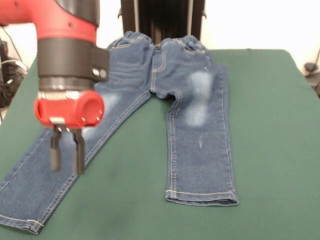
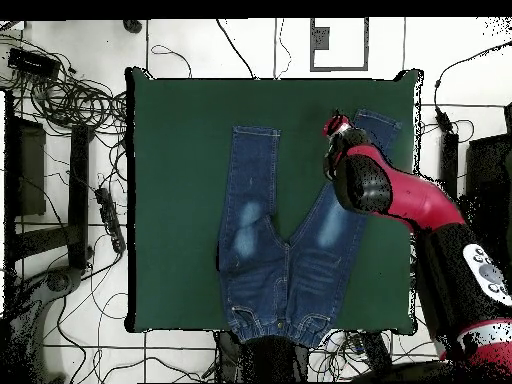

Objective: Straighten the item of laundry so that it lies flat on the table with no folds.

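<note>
Just beside the fingers [image 1: 66,157], the hem of one leg of the blue jeans [image 1: 192,125] lies at the near edge of the green bench [image 1: 270,150], slanting outward. The fingers hang over bare green cloth just inside this leg, a little above the hem end; the two black prongs stand wide open with a gap between them and nothing held in it. Their tips do not touch the denim. To the side of the fingers, across a wedge of bare green cloth, the other leg runs straight, its hem lying flat and square. Beyond the fingers, both legs join at the seat, with pale faded patches on each thigh, and the gathered waistband lies at the far edge of the bench. From overhead the jeans [image 2: 270,250] form a V, spread open and mostly smooth, with the red arm [image 2: 400,195] reaching over the slanted leg.
</note>
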